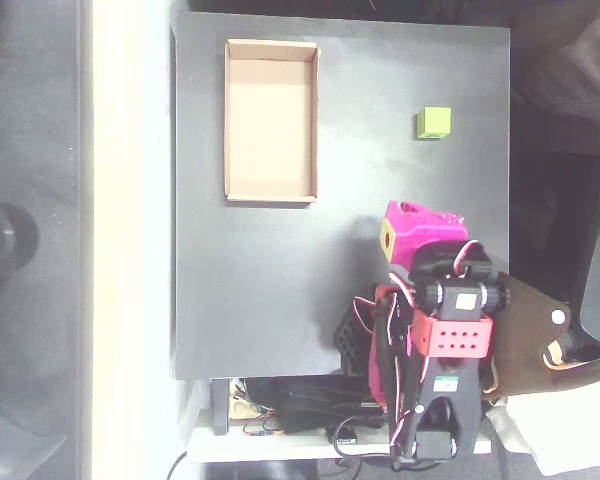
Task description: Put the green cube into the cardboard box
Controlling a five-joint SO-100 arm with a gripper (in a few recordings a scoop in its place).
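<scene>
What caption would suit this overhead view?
Magenta gripper folded back near the arm's base, green cube and cardboard box apart on the dark table.

In the overhead view, the green cube [434, 122] lies well right of the cardboard box [271, 193].

- I count one green cube [433, 122] on my table, lying apart from everything else.
- I see one cardboard box [271, 120], with nothing inside it.
- There is one dark table [280, 290] under them.
- I have one arm [435, 330], red and black.
- It carries one magenta gripper [412, 228] with one yellow patch on it.
</scene>
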